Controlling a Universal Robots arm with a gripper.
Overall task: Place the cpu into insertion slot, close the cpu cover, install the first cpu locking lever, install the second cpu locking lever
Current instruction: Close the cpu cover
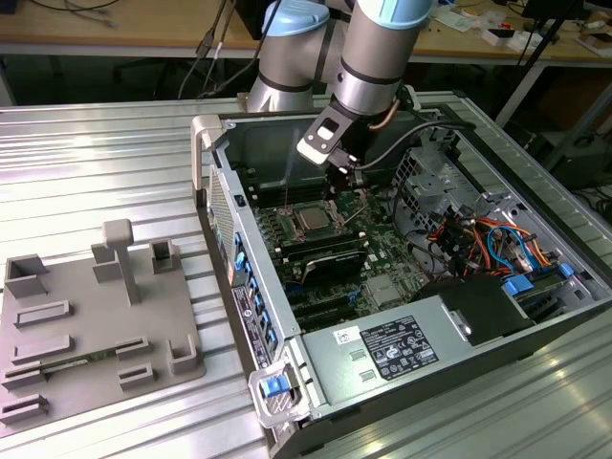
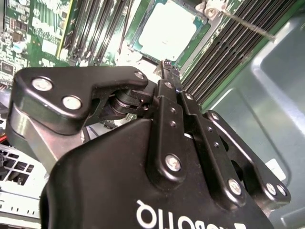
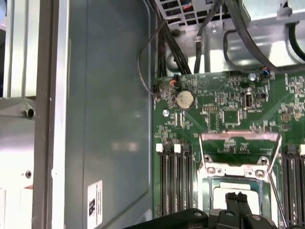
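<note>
The cpu (image 1: 311, 218), a small square chip with a silvery top, lies flat in the insertion slot (image 1: 308, 205) on the green motherboard. In both wrist views its pale top (image 2: 169, 28) (image 3: 224, 196) sits inside the slot's metal rim (image 2: 206, 9) (image 3: 206, 191). The cpu cover (image 3: 238, 137), a thin silver frame, stands swung up from its hinge beside the slot. A thin locking lever (image 2: 248, 24) sticks up at one side. My gripper (image 1: 342, 182) (image 2: 167, 63) (image 3: 237, 199) hovers just above the chip's edge, fingers together and holding nothing.
Long black memory slots (image 1: 330, 256) (image 3: 174, 181) flank the socket. The grey case wall (image 3: 109, 119) rises close by, and cables (image 1: 469, 229) and a power supply (image 1: 392, 349) fill the exterior view's right. A grey fixture tray (image 1: 86, 325) lies outside the case.
</note>
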